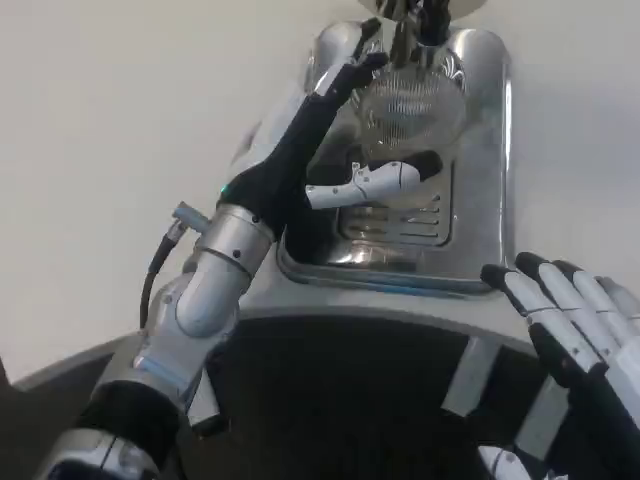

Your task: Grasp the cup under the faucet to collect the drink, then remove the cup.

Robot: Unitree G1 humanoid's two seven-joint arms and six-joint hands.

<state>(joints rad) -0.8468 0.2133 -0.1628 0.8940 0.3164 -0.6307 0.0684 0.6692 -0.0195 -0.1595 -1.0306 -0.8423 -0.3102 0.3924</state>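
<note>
1. Head view, nearest first: the right hand (580, 320) hangs low at the near edge, fingers straight and apart, holding nothing. It sits well off from the work, toward the near right corner of the metal tray (480, 200).

2. Farther in, the left forearm (215, 270) reaches up and away at a slant across the white counter (100, 150), carrying the left hand (320, 150) over the tray's left side.

3. That left hand is open beside the clear ribbed cup (410, 110): long fingers run up the cup's left flank, the thumb crosses in front of its lower wall. I wouldn't call it a grasp, though the glass makes the contact hard to read.

4. The cup stands upright on the tray, its long axis vertical, just to the right of the left palm and directly beneath the faucet (415, 20) at the far top edge.

5. My guess is the cup is in the collecting stage. I can't make out any liquid through the ribbing.

6. Removal should fall to the left hand, far nearer than the right. The cup would need to come toward the robot, kept upright, clearing the spout above.
</note>
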